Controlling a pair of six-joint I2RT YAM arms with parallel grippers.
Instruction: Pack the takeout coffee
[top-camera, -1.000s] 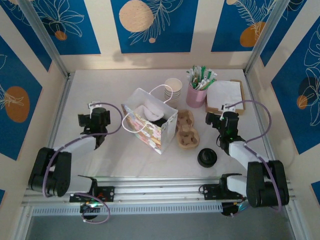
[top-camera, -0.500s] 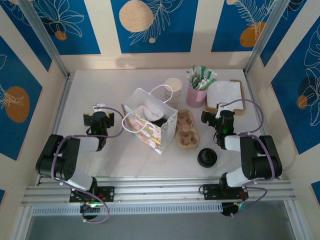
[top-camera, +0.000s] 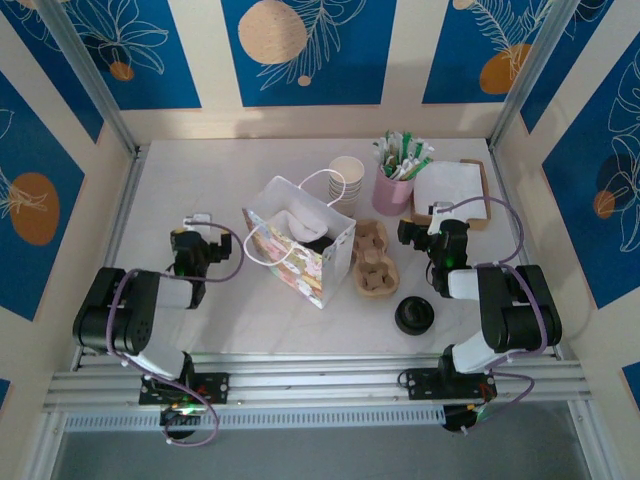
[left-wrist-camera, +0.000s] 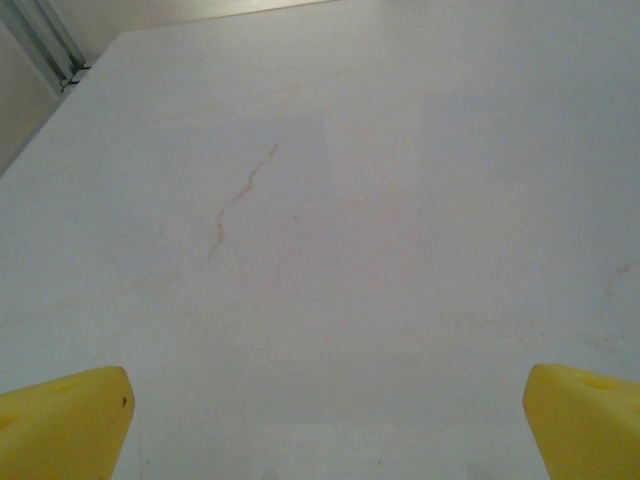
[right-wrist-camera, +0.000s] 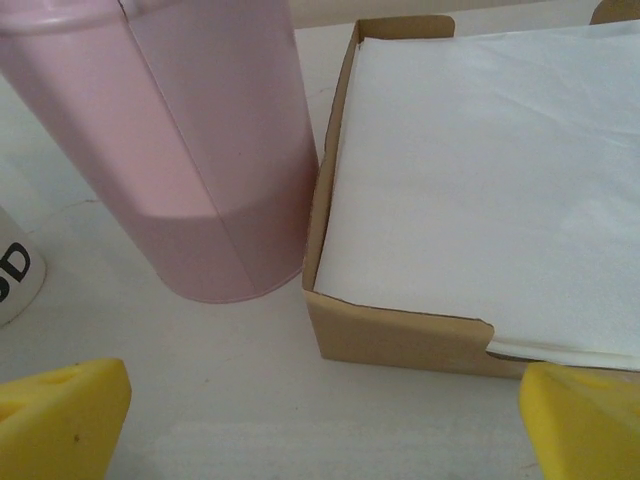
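Lately lowers left gripper and right gripper a little, slightly inward; leaves paper bag (top-camera: 298, 245) mid-table; holds left gripper (top-camera: 200, 243) at 9 o'clock, right gripper (top-camera: 438, 240) at 3 o'clock, both spread, empty; leaves takeout coffee (top-camera: 414, 315) at 5 o'clock, unpacked.

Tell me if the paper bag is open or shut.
Open. The bag stands upright with its mouth spread wide, and the top view looks straight down into it.
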